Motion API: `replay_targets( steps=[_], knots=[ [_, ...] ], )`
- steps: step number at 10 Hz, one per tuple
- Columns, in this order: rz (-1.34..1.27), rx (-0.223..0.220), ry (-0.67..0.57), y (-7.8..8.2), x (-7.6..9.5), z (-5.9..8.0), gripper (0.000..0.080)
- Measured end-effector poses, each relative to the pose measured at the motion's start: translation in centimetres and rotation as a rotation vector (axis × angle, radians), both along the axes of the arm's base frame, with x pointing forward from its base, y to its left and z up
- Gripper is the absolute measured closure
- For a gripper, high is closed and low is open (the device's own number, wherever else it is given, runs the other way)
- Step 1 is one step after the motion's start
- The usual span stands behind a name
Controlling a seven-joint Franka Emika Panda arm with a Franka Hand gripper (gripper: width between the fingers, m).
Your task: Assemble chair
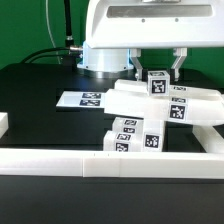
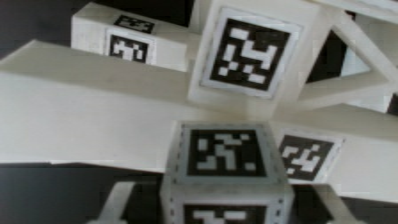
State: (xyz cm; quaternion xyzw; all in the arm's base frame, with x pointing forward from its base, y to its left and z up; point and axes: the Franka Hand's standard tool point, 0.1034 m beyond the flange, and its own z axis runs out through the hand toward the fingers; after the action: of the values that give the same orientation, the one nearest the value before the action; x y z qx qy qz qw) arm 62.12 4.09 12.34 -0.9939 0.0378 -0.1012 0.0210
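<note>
Border rail [image 1: 60,160] up front; chair [image 1: 190,105] sits behind it, exterior view's right. Gripper [image 1: 158,68] straddles its upright tagged post [image 1: 157,84] from directly above, pinching it.

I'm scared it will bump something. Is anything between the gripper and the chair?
No, nothing visible is in the way. The gripper is right at the chair, straddling the tagged post on top of it.
</note>
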Motion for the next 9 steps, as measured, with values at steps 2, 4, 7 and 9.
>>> replay_targets(
  steps=[2, 4, 7, 9],
  knots=[
    [-0.192, 0.05, 0.004, -0.06, 0.02, 0.01, 0.0515],
    [-0.382, 0.106, 0.012, -0.01, 0.01, 0.03, 0.0515],
    [-0.664, 0.187, 0.031, 0.15, 0.0, 0.01, 0.0515],
    [-0.709, 0.198, 0.028, 0.2, 0.08, 0.0, 0.0515]
  ],
)
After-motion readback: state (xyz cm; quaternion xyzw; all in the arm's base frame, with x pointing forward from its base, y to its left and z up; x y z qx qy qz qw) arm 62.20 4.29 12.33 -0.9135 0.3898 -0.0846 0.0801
